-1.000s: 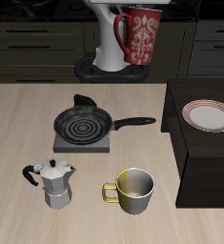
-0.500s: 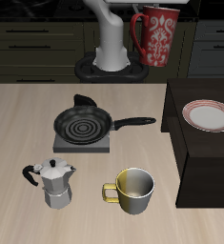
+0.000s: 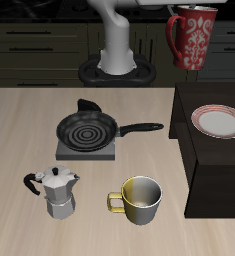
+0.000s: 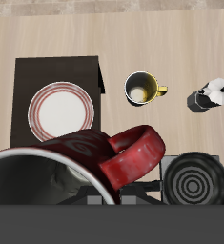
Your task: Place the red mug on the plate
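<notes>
The red mug, with its white ornamental pattern, hangs upright high above the table's back edge. My gripper is shut on its rim from above, mostly cut off by the frame edge. In the wrist view the mug's dark inside and red handle fill the foreground. The plate, white with a reddish-pink rim, lies on a dark raised block, lower than the mug and nearer the table's front. The wrist view shows the plate bare.
A black frying pan sits on a small burner mid-table. A moka pot and a yellow-and-white mug stand near the front edge. The robot's base is at the back.
The gripper has carried the red mug sideways along the back of the table, toward the side where the plate lies, and slightly higher. Nothing on the table has moved.
</notes>
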